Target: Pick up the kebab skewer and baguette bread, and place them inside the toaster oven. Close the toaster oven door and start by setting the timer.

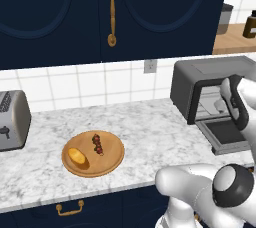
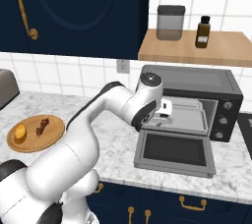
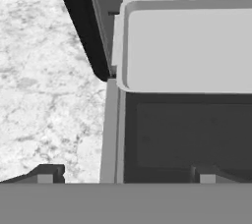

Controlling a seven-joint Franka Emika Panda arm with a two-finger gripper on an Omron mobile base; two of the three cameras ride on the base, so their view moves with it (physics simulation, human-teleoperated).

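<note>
The kebab skewer (image 1: pixel 97 144) and the baguette bread (image 1: pixel 77 156) lie side by side on a round wooden plate (image 1: pixel 114 159) on the marble counter; the same skewer (image 2: pixel 42 125) and bread (image 2: pixel 20 132) appear at far left in the right base view. The toaster oven (image 2: pixel 197 83) stands to the right with its door (image 2: pixel 174 152) dropped flat open. My gripper (image 3: pixel 128 175) is open and empty. It hovers over the door's left hinge edge, in front of the oven's pale tray (image 3: pixel 187 46). The hand (image 2: pixel 165 110) is far from the plate.
A silver slot toaster (image 1: pixel 12 119) stands at the counter's left end. Above the oven, a wooden shelf (image 2: pixel 231 51) carries a grey jar (image 2: pixel 170 21) and a dark bottle (image 2: pixel 203 31). Navy wall cabinets (image 1: pixel 60 17) hang over the counter.
</note>
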